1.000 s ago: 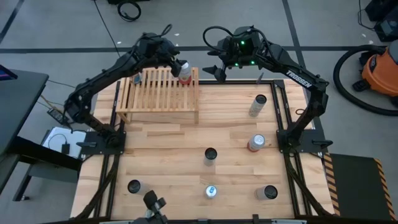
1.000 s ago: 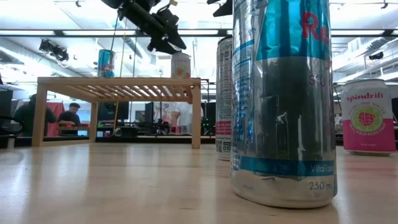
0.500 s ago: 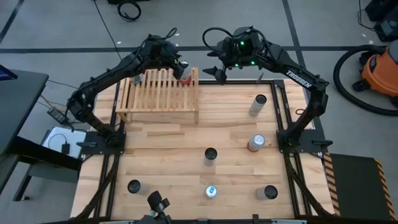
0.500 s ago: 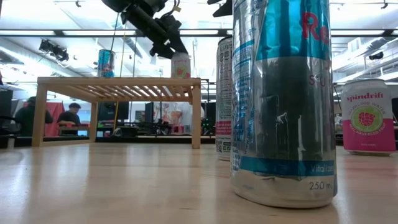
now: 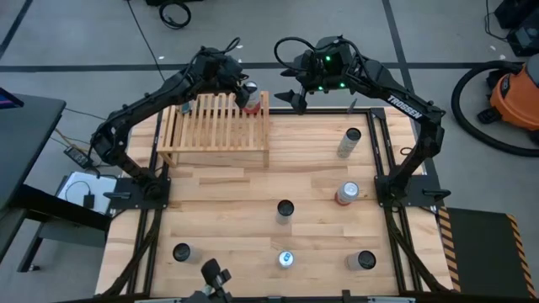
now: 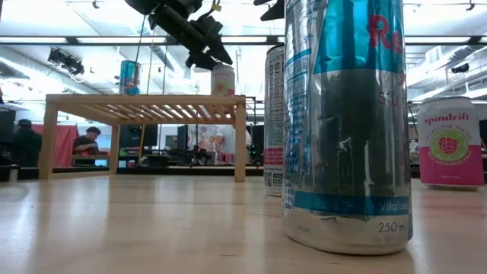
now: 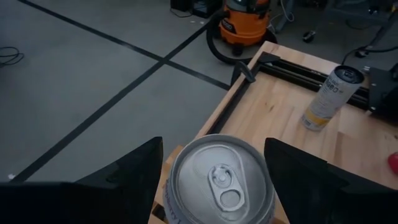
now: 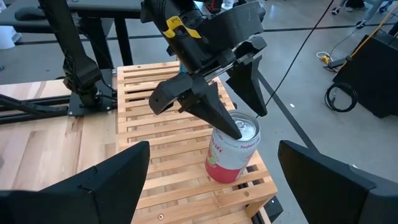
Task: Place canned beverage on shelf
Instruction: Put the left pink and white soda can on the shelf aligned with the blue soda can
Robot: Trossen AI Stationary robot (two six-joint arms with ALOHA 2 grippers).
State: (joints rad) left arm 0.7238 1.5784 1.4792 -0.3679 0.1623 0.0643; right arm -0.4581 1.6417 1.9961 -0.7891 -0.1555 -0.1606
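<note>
Light: bright and even across the tabletop point(image 5: 219, 210); ceiling strip lights point(image 6: 251, 39) shine in the low view
Shadows: faint and soft under the shelf point(image 5: 215, 126)
Glare: pale streaks on the nearest can point(image 6: 346, 122); sheen on the can top point(image 7: 221, 183) in the left wrist view
Focus: nearest can sharp; room behind soft; wrist-view fingers point(image 8: 99, 186) dark and blurred

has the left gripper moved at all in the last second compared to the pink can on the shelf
Yes. In the high view the left gripper has only sunk slightly, and it still sits over the pink can, fingers astride its top but not touching.
</note>
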